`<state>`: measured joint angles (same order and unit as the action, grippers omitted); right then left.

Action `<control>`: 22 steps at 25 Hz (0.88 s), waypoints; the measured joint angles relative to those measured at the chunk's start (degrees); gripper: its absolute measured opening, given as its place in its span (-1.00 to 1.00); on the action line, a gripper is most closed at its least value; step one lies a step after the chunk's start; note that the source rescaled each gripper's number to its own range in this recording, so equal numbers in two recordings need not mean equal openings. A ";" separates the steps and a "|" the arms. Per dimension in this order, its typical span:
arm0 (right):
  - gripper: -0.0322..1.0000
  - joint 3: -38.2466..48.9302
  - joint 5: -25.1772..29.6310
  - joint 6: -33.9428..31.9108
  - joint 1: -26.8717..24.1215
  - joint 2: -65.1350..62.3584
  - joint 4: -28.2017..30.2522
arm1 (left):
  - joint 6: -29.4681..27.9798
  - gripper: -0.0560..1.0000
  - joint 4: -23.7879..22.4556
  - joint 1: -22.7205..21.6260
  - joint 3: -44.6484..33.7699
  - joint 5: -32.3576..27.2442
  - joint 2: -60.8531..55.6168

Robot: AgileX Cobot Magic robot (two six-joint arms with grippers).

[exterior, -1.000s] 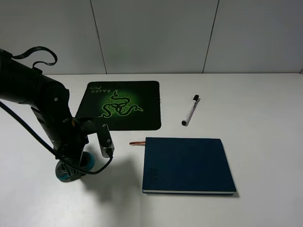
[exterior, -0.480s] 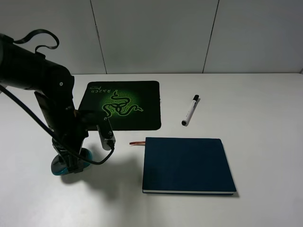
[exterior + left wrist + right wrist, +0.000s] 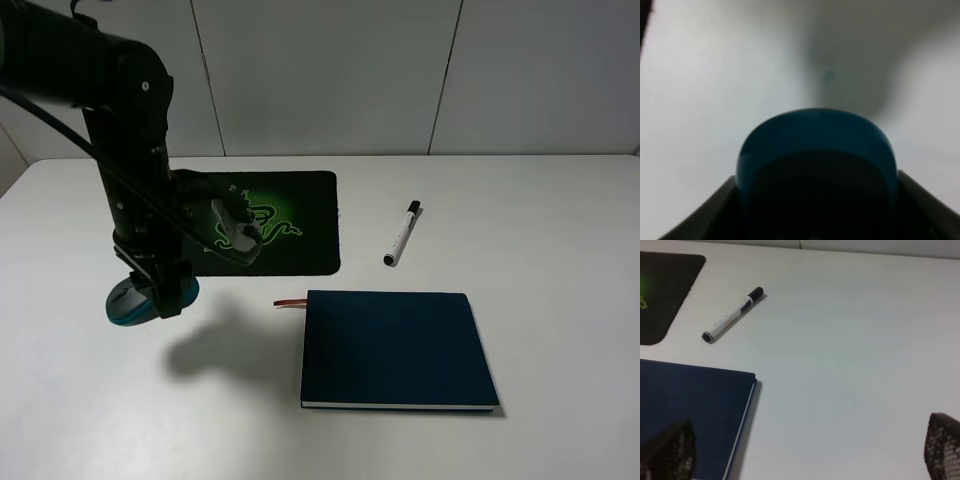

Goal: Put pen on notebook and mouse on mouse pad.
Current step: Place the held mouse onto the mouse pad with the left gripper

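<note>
My left gripper (image 3: pixel 152 298) is shut on the mouse (image 3: pixel 130 299), grey on top with teal sides, and holds it above the table near the mouse pad's front left corner. Close up in the left wrist view, the mouse (image 3: pixel 816 150) fills the space between the dark fingers (image 3: pixel 700 217). The black mouse pad (image 3: pixel 295 225) with its green snake logo lies partly behind the arm. The white pen (image 3: pixel 401 234) with a black cap lies right of the pad, apart from the navy notebook (image 3: pixel 395 348). My right gripper (image 3: pixel 805 450) is open to the right of the notebook (image 3: pixel 690 405), with the pen (image 3: pixel 732 314) beyond.
A reddish ribbon (image 3: pixel 290 301) sticks out of the notebook's left edge. The left arm's shadow (image 3: pixel 205 350) falls on the white table (image 3: pixel 560 250). A grey panelled wall (image 3: pixel 400 70) stands behind the table.
The left arm has risen and swung back toward the mouse pad, lifting the mouse off the table. Pen and notebook have not moved.
</note>
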<state>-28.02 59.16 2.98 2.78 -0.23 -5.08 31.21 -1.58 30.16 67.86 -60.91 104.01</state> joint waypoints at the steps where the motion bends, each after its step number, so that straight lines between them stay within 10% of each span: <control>1: 1.00 0.00 0.00 0.00 0.00 0.00 0.00 | -0.63 -0.89 0.00 0.00 1.49 -1.07 0.00; 22: 1.00 0.00 0.00 0.00 0.00 0.00 0.00 | -4.13 -0.89 -3.02 0.00 26.20 -5.50 11.65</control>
<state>-28.02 59.16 2.98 2.78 -0.23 -5.08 27.08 -4.60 30.16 94.06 -66.40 115.66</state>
